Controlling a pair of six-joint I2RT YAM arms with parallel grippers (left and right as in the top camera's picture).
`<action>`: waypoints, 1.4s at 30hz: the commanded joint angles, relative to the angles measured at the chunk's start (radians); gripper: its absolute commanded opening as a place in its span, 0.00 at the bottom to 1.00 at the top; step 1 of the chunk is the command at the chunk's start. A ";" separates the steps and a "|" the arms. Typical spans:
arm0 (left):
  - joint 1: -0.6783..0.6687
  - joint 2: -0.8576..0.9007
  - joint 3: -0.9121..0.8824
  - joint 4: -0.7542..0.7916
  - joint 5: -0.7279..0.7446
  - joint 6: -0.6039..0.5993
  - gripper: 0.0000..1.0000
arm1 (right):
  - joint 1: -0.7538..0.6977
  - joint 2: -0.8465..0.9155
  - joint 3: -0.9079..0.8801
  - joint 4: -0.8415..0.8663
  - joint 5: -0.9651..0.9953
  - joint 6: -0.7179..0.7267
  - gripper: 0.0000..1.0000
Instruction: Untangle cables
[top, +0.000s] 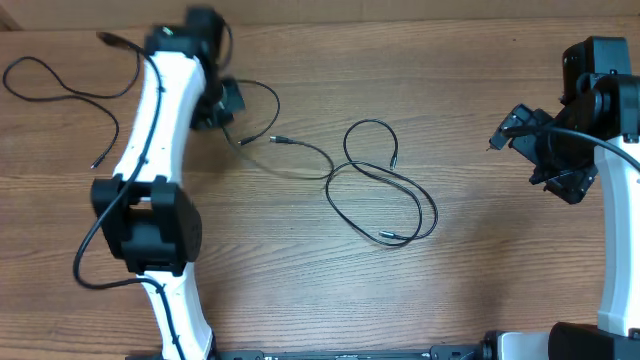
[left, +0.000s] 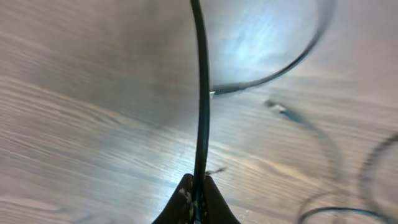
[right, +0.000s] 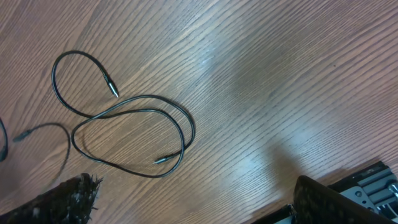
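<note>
Several thin black cables lie on the wooden table. My left gripper (top: 230, 120) at the back left is shut on one cable (left: 199, 93), which runs straight up from between the fingertips (left: 186, 202) in the left wrist view. This cable curves in a loop (top: 272, 100) beside the gripper. A plug end (top: 277, 140) of the same cord lies just right of it. A looped cable (top: 385, 185) rests in the middle of the table, also seen as a loop (right: 134, 115) in the right wrist view. A further cable (top: 45, 85) lies at the far left. My right gripper (top: 530, 155) hovers open at the right, well away from the cables.
The left arm (top: 150, 150) stretches over the left part of the table, with its own thicker black cable (top: 95, 235) hanging beside it. The right arm's base (top: 615, 250) stands along the right edge. Bare wood (top: 480, 260) lies between the middle loop and the right arm.
</note>
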 joint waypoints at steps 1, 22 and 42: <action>0.016 -0.025 0.191 -0.058 -0.011 0.051 0.04 | -0.003 0.003 0.006 0.002 0.014 0.004 1.00; 0.021 -0.094 0.852 -0.178 0.336 0.257 0.04 | -0.003 0.003 0.006 0.002 0.014 0.004 1.00; 0.023 -0.097 0.850 -0.276 0.389 0.244 0.04 | -0.003 0.003 0.006 0.002 0.014 0.004 1.00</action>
